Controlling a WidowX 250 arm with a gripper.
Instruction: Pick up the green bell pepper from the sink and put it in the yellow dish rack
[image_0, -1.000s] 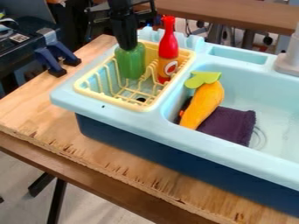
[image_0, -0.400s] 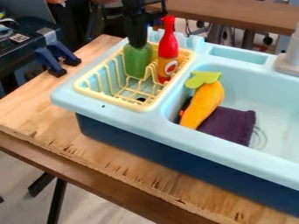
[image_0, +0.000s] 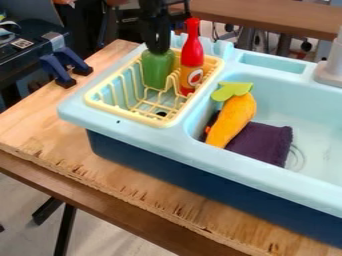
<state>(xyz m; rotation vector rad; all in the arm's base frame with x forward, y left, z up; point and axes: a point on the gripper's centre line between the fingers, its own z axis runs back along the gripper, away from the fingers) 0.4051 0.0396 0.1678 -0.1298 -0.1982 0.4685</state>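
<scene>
The black gripper (image_0: 158, 49) hangs down at the top left of the camera view, over the back of the yellow dish rack (image_0: 102, 103). Its lower end meets the top of a green bottle (image_0: 157, 71), which stands upright in the rack. Whether it grips the bottle cannot be made out, and the bottle's top is hidden behind it. Just to the right, a red and orange bottle (image_0: 193, 52) with a pointed red cap is upright in the same rack.
The light blue sink (image_0: 267, 107) holds an orange vegetable (image_0: 232, 117) with a green top and a dark purple cloth (image_0: 262, 143). A grey faucet (image_0: 330, 65) rises at the right edge. Blue clamps (image_0: 61, 70) grip the wooden tabletop (image_0: 47, 117) at left.
The gripper and the green bottle have shifted a little to the right, nearer the red bottle. Since the middle frame the green bottle has stayed in place.
</scene>
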